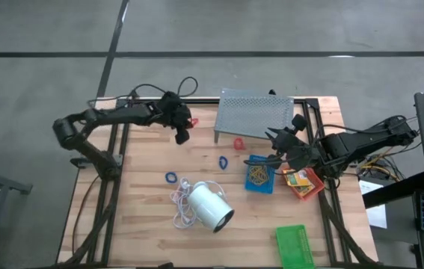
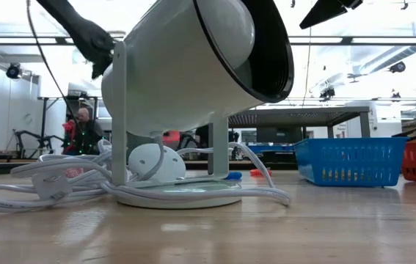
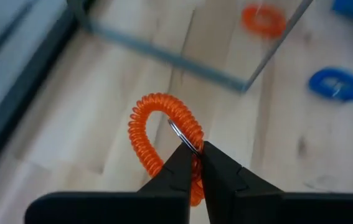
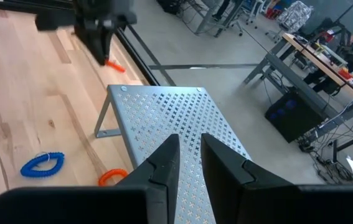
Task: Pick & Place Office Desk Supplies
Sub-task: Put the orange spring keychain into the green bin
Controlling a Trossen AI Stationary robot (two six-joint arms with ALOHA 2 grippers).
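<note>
Pale wooden planks make up the table (image 1: pixel 152 217), which fills the middle of the high view against a grey floor. Largest on it is the white lamp (image 1: pixel 210 207) with its cord, lower centre; behind it, at the top edge, stands the grey perforated stand (image 1: pixel 255 116). Right of centre sit a blue tray (image 1: pixel 259 174) and a red tray (image 1: pixel 306 183) holding yellow-orange boxes, with a green tray (image 1: pixel 295 245) at the lower right. Two blue loops (image 1: pixel 170 178) lie on the planks at centre, and one red loop (image 1: pixel 238 142) lies just under the stand.

At the upper left, the left gripper (image 3: pixel 196 163) is pinched tight on a red coiled loop (image 3: pixel 157 134), lifted clear of the wood. The right gripper (image 4: pixel 188 149) hovers by the stand's right end, its jaws a narrow gap apart and holding nothing.

Judging by this, the carry step is in hand: the loop is picked but not yet placed. The next move calls for letting it go onto the planks near the stand's left end.
</note>
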